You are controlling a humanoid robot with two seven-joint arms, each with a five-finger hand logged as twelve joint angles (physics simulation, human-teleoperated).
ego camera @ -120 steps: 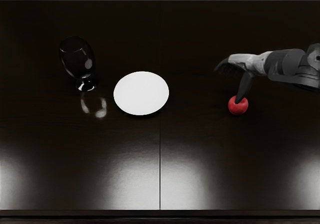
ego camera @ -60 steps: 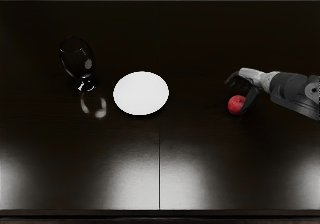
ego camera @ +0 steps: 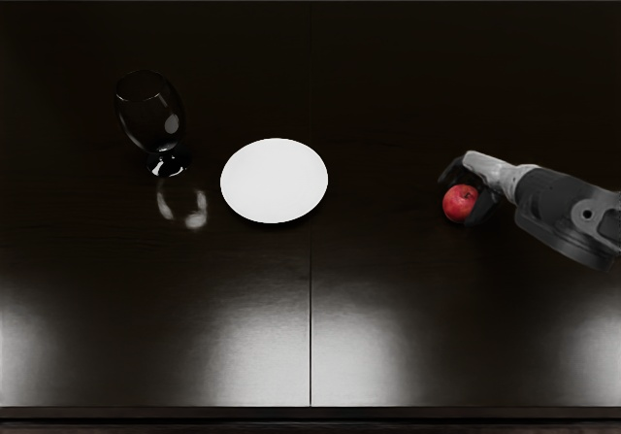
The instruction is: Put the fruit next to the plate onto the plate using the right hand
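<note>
At the far left a glass point(ego camera: 150, 123) stands upright on the dark counter point(ego camera: 388, 298), out of the way and no part of the job. Just right of it lies the white plate point(ego camera: 274, 181), bare, with nothing on it yet. Then comes a wide stretch of counter, and well apart from the plate sits the red fruit point(ego camera: 460, 202), still resting on the surface.

So, as I judge it, the step in hand is the grasp: the fruit has been reached but not lifted. The right hand point(ego camera: 483, 174) is cupped over it from the right. Its dark fingers point(ego camera: 482, 210) are curled narrow around the fruit, one arching over the top at the far side and another hugging the near right side. They look to be touching it, though how firm the hold is I cannot say.

The next move calls for a secure squeeze. After that comes a lift clear of the counter and a long carry leftward to set the fruit down inside the plate's rim. A round fruit may roll out of a loose grip.

The forearm point(ego camera: 568, 218) comes in low from the right edge, slanting up and left towards the fruit, wrist roughly level. No left arm shows.
</note>
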